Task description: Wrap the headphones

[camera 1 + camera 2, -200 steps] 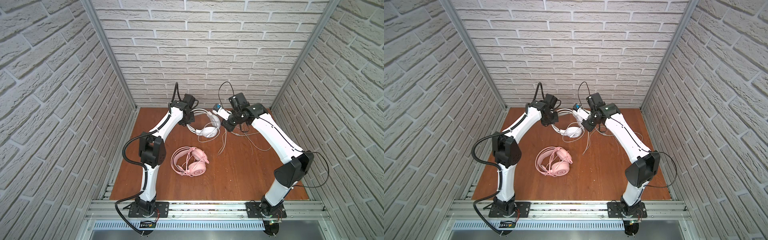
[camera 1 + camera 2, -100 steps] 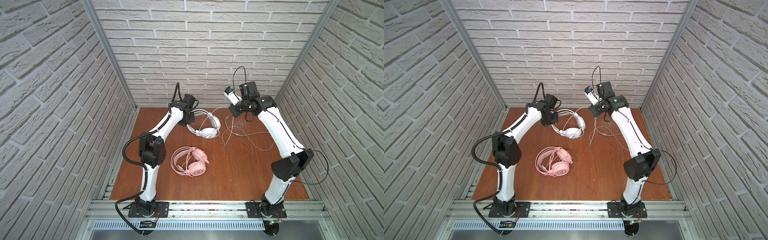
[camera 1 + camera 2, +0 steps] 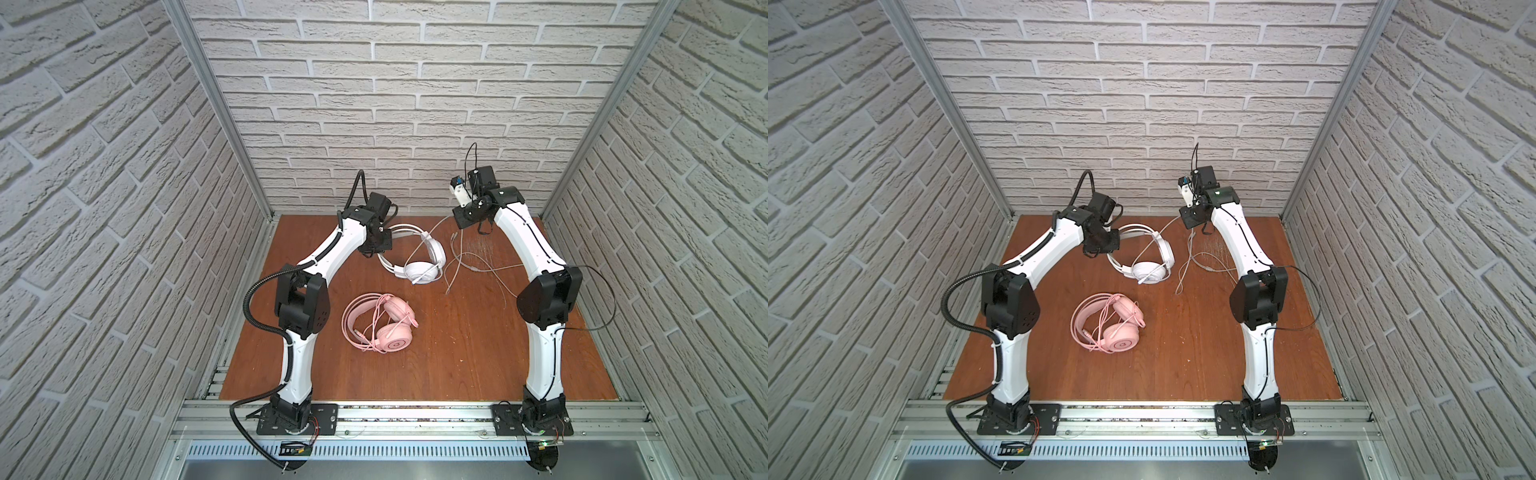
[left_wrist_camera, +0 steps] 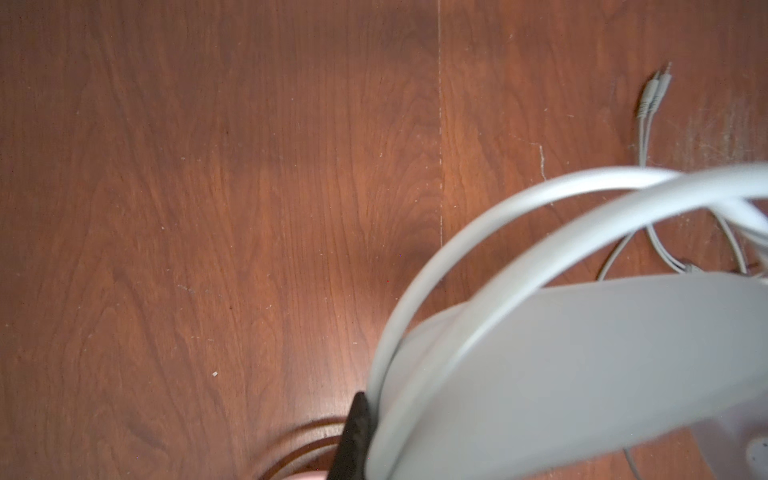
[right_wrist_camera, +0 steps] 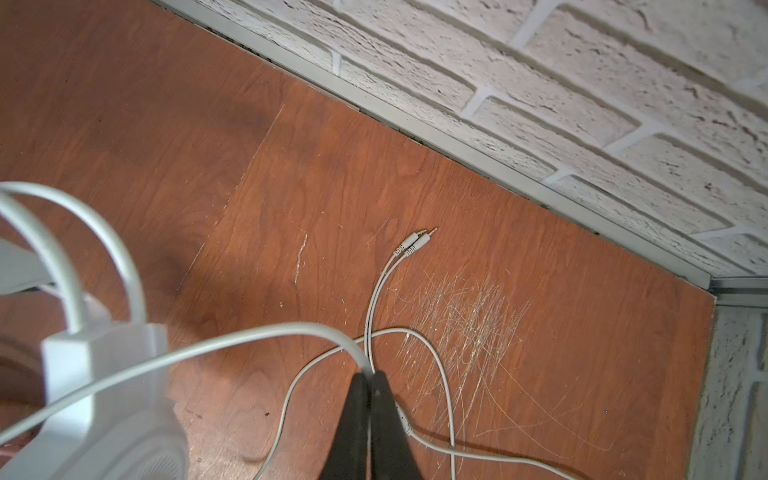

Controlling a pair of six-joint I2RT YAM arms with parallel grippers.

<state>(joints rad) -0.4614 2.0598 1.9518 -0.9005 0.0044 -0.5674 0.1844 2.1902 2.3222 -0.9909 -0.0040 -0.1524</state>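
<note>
The white headset (image 3: pixel 415 257) lies upper centre, band arching toward upper left, where the clenched left gripper (image 3: pixel 380 245) pinches it. The right gripper (image 5: pixel 370 376) clamps its cord (image 5: pixel 232 345).

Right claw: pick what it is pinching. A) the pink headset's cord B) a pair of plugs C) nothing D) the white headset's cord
D: in the right wrist view the right claw is shut on the thin white cord that runs from the white headset; its plugs lie loose on the table.

Pink headset (image 3: pixel 380 324), white headset (image 3: pixel 415 257) w/ grey band, red-brown woodgrain table (image 3: pixel 457 353) (whitish brick-pattern walls (image 3: pixel 395 104)).
</note>
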